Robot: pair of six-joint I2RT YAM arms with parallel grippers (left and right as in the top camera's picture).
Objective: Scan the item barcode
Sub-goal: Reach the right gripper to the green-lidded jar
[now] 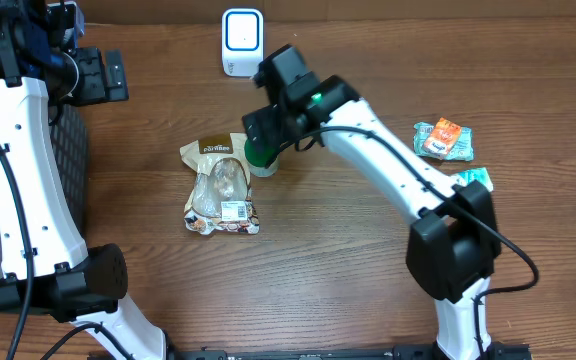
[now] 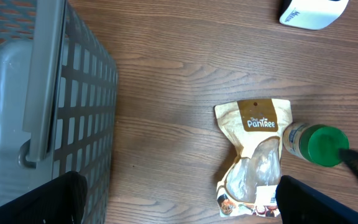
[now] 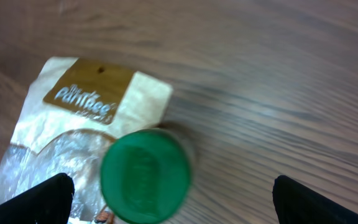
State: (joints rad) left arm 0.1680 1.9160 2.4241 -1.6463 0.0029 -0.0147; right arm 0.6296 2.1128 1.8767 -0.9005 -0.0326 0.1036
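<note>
The small clear bottle with a round green cap (image 3: pixel 145 175) stands on the brown wooden desk (image 1: pixel 348 260), against the right edge of the tan Pantree snack pouch (image 1: pixel 220 187). The right tool (image 3: pixel 182 202) hangs over it, spread wide, gripping nothing. Only the overhead view shows the foil packets (image 1: pixel 444 139) well right of the pouch. The left tool (image 2: pixel 179 205), also wide and empty, is left of the pouch by a grey mesh basket (image 2: pixel 48 93).

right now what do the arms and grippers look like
White curved shells on the left arm and right arm, bulky black joints, thin black cables looping alongside. Small green light near the right wrist. Left gripper and right gripper are blocky black.
</note>
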